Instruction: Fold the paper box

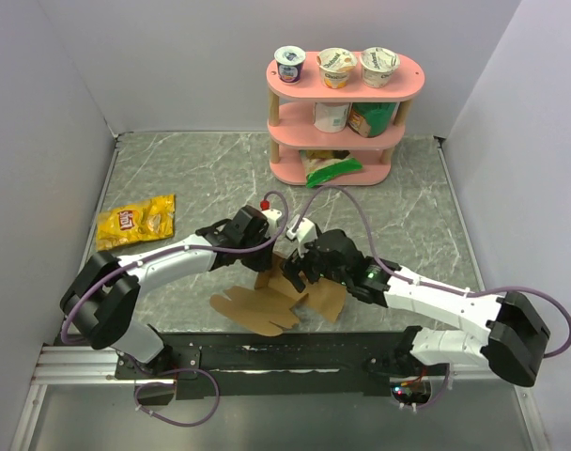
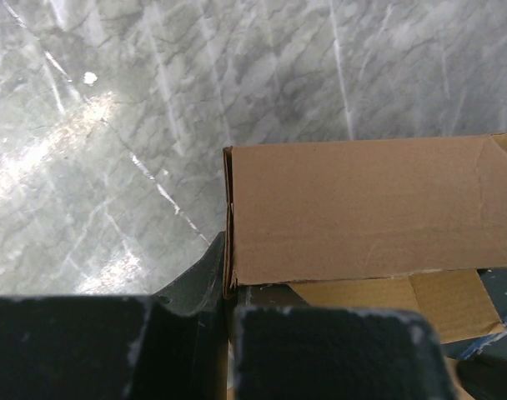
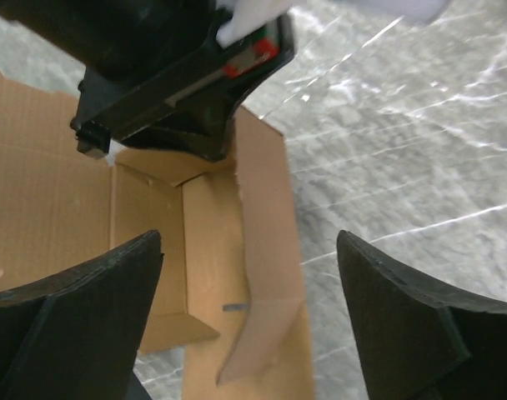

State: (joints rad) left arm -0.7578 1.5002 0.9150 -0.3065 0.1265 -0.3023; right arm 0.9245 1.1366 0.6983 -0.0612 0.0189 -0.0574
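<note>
Paper box [image 1: 259,308]: plain brown cardboard, lying close to the near edge of the table [image 1: 201,178], about midway between its left and right edges. The flaps nearest that edge lie flat, their outlines scalloped. Just beyond them one panel stands upright, and in the right wrist view a shorter tab is turned in against it to make an inner corner.

Left gripper [image 2: 230,318]: fingers pressed together on the end of the upright panel, the cardboard edge sandwiched between them, as the left wrist view shows.

Right gripper [image 3: 247,258]: jaws spread wide and holding nothing, poised over the cardboard with a loose curling flap below the gap. I cannot tell whether either finger touches the board.

Snack bag [image 1: 135,223]: yellow, flat on the table near the left edge, well apart from the box.

Shelf [image 1: 285,174]: pink, three tiers, against the far edge. Three foil-lidded cups [image 1: 336,66] stand on the top tier and more packets on the tiers below.

Progress, as judged: early to middle. One wall is up and one corner begun. The near flaps are unfolded, no closed square form shows, and the remaining walls and the tucking appear left to do. The raised wall will probably drop if the left grip lets go before a neighbouring flap locks it.
</note>
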